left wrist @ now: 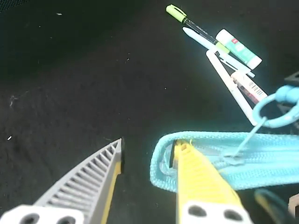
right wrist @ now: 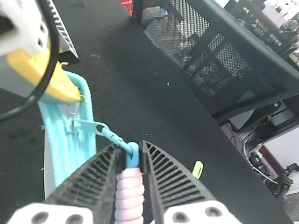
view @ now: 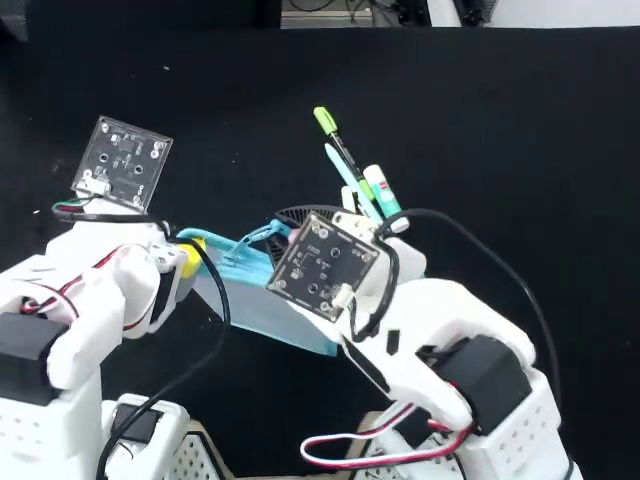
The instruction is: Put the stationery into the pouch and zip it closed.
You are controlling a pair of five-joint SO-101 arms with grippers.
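Observation:
A light blue pouch (view: 262, 305) lies between the two arms. My left gripper (left wrist: 149, 144) is open at the pouch's (left wrist: 261, 158) end, its yellow finger (left wrist: 196, 177) reaching into the pouch's open mouth and its grey finger (left wrist: 93, 179) off to the side over the black cloth. My right gripper (right wrist: 131, 151) is shut on the blue ring of the zipper pull (right wrist: 100, 128), which leads to the slider (right wrist: 72, 123) near the left arm's finger. The stationery lies on the table beyond the pouch: a green marker (view: 330, 130), a glue stick (view: 382, 190) and pens (left wrist: 229, 79).
Black cloth covers the table (view: 500, 120), with open room to the far left and right of the stationery. The table's back edge (view: 330, 27) runs along the far side. A black mesh frame (right wrist: 210, 51) stands past the table.

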